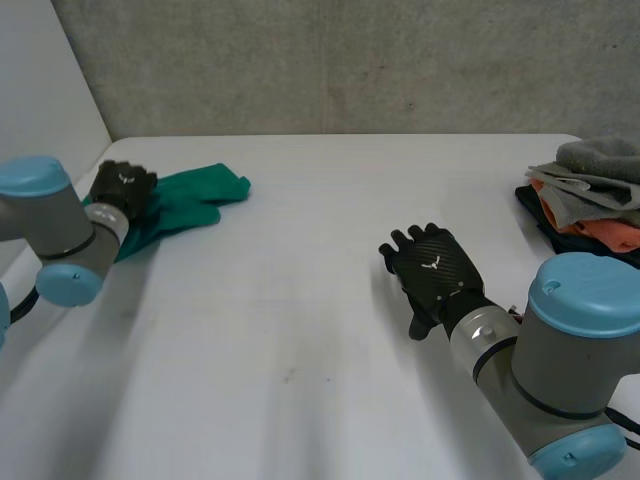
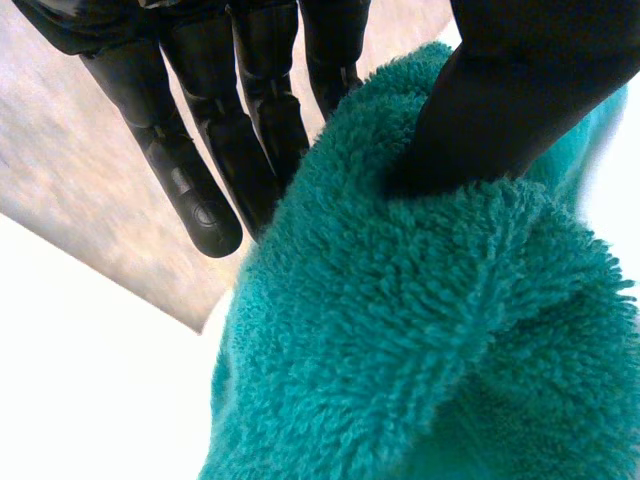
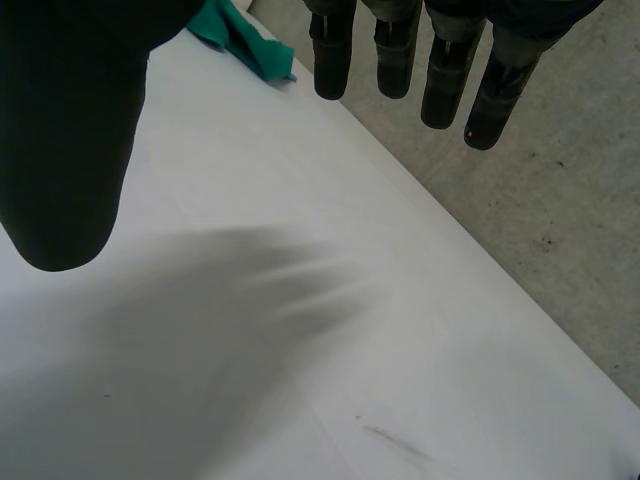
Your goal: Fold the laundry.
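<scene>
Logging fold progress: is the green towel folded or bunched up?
Bunched, not folded: the green towel lies crumpled on the table, pinched by the left robot hand, thumb against fingers.

White table [image 1: 290, 330] bare across middle and whole near side; wide open lane between arms. Far-left corner occupied: green towel [image 1: 190, 205] bunched there, left hand [image 1: 122, 188] on its left end, thumb and fingers pinching pile of cloth. Right hand [image 1: 432, 268] over table right of centre, fingers straight, holding nothing; bare tabletop under palm and beyond fingertips. Far-right edge blocked by pile of folded clothes [image 1: 590, 190]; bare strip between pile and right hand. Concrete wall [image 1: 350, 60] closes off far side behind table edge.
</scene>
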### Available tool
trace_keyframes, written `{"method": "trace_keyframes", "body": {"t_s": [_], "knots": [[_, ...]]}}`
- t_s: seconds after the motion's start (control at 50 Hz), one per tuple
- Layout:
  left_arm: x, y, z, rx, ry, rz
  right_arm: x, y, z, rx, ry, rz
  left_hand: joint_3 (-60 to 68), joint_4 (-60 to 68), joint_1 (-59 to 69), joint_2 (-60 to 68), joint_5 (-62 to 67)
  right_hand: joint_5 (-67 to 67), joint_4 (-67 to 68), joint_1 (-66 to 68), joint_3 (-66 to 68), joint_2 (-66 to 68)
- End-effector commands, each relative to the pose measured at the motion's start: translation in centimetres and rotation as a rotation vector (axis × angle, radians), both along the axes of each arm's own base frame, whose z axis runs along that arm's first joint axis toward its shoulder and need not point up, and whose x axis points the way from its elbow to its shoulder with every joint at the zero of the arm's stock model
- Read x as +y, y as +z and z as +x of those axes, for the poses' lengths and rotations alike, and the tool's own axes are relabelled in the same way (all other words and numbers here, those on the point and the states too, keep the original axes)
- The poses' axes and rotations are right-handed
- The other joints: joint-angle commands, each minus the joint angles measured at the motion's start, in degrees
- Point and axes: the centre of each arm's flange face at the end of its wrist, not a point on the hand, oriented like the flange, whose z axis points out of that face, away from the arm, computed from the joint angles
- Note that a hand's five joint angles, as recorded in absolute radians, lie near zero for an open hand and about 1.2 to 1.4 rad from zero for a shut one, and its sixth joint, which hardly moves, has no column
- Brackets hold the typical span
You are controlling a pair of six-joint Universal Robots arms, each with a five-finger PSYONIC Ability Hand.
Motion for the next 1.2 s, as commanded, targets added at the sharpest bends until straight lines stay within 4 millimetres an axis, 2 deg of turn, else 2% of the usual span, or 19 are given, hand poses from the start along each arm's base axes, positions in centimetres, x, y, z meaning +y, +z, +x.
{"method": "trace_keyframes", "body": {"t_s": [0.02, 0.06, 0.12, 0.14, 0.2, 0.22, 0.26, 0.28, 0.3, 0.32, 0.34, 0.36, 0.38, 0.5, 0.58, 0.66, 0.84, 1.02, 1.2], "knots": [[5.0, 7.3, -5.1, 0.198, -0.092, -0.097, -0.5, 0.3, -0.2, -0.004, -0.020, -0.013, 13.34, 11.63, 19.20, 12.62, 15.89, -3.68, -3.46, -1.73, -2.16, -2.68], [7.5, 9.2, -7.1, 0.295, -0.147, -0.088, -1.2, 0.5, -0.6, -0.008, -0.042, -0.019, 13.34, 11.63, 19.20, 12.62, 15.89, -3.68, -3.46, -1.73, -2.16, -2.68], [10.8, 10.4, -9.4, 0.396, -0.222, -0.043, -2.6, 1.0, -1.5, -0.015, -0.083, -0.032, 13.34, 11.63, 19.20, 12.62, 15.89, -3.68, -3.46, -1.73, -2.16, -2.68], [13.5, 10.9, -10.8, 0.461, -0.271, 0.016, -3.0, 1.2, -1.7, -0.019, -0.096, -0.037, 13.34, 11.63, 19.20, 12.62, 15.89, -3.68, -3.46, -1.73, -2.16, -2.68], [17.2, 10.7, -12.6, 0.521, -0.347, 0.126, -4.5, 2.1, -2.9, -0.034, -0.147, -0.062, 13.34, 11.63, 19.20, 12.62, 15.89, -3.68, -3.46, -1.73, -2.16, -2.68], [20.0, 10.3, -13.9, 0.557, -0.411, 0.219, -4.9, 2.4, -3.3, -0.037, -0.164, -0.071, 13.34, 11.63, 19.20, 12.62, 15.89, -3.68, -3.46, -1.73, -2.16, -2.68], [22.2, 9.6, -14.9, 0.577, -0.467, 0.308, -6.1, 3.1, -4.3, -0.045, -0.213, -0.093, 13.34, 11.63, 19.20, 12.62, 15.89, -3.68, -3.46, -1.73, -2.16, -2.68], [24.7, 8.6, -15.9, 0.583, -0.532, 0.406, -6.4, 3.3, -4.7, -0.047, -0.227, -0.099, 13.34, 11.63, 19.20, 12.62, 15.89, -3.68, -3.46, -1.73, -2.16, -2.68], [25.7, 8.2, -16.3, 0.578, -0.563, 0.451, -6.7, 3.5, -4.9, -0.050, -0.238, -0.104, 13.34, 11.63, 19.20, 12.62, 15.89, -3.68, -3.46, -1.73, -2.16, -2.68], [26.8, 7.8, -16.6, 0.573, -0.592, 0.491, -7.0, 3.6, -5.1, -0.051, -0.248, -0.109, 8.70, 6.99, 14.56, 7.97, 11.25, -3.68, -3.46, -1.73, -2.16, -2.68], [27.6, 7.5, -16.8, 0.564, -0.610, 0.518, -7.4, 3.7, -5.4, -0.054, -0.259, -0.112, -10.83, -12.54, -4.97, -11.56, -8.28, -3.68, -3.46, -1.73, -2.16, -2.68], [28.9, 7.2, -17.1, 0.544, -0.648, 0.549, -7.5, 3.8, -5.5, -0.055, -0.263, -0.112, -50.83, -52.54, -44.96, -51.55, -48.28, -3.68, -3.46, -1.73, -2.16, -2.68], [29.1, 7.1, -17.1, 0.537, -0.650, 0.552, -7.6, 3.9, -5.6, -0.055, -0.264, -0.115, -56.66, -58.37, -50.80, -57.38, -54.11, -3.68, -3.46, -1.73, -2.16, -2.68], [27.5, 7.1, -16.3, 0.505, -0.567, 0.488, -7.8, 4.2, -5.6, -0.053, -0.260, -0.123, -56.66, -58.37, -50.80, -57.38, -54.11, -3.68, -3.46, -1.73, -2.16, -2.68], [24.5, 7.5, -14.3, 0.501, -0.438, 0.428, -7.9, 4.5, -5.4, -0.049, -0.248, -0.125, -56.62, -58.33, -50.75, -57.34, -54.06, -3.68, -3.46, -1.73, -2.16, -2.68], [23.1, 8.2, -12.9, 0.515, -0.385, 0.394, -7.6, 4.6, -5.3, -0.023, -0.217, -0.099, -56.28, -57.99, -50.42, -57.01, -53.73, -3.68, -3.46, -1.73, -2.16, -2.68], [20.2, 9.1, -12.4, 0.509, -0.392, 0.302, -3.7, 5.4, -5.4, 0.183, -0.061, 0.160, -54.94, -56.65, -49.07, -55.66, -52.39, -3.68, -3.46, -1.73, -2.16, -2.68], [18.8, 4.1, -14.8, 0.195, -0.578, 0.281, -1.1, 3.3, -6.1, 0.234, -0.048, 0.325, -53.92, -55.64, -48.06, -54.65, -51.37, -3.68, -3.46, -1.73, -2.16, -2.68], [19.0, 1.3, -15.5, 0.103, -0.611, 0.297, 0.2, 0.2, -6.6, 0.229, -0.053, 0.313, -42.33, -44.05, -36.47, -43.06, -39.78, -3.68, -3.46, -1.73, -2.16, -2.68]]}}
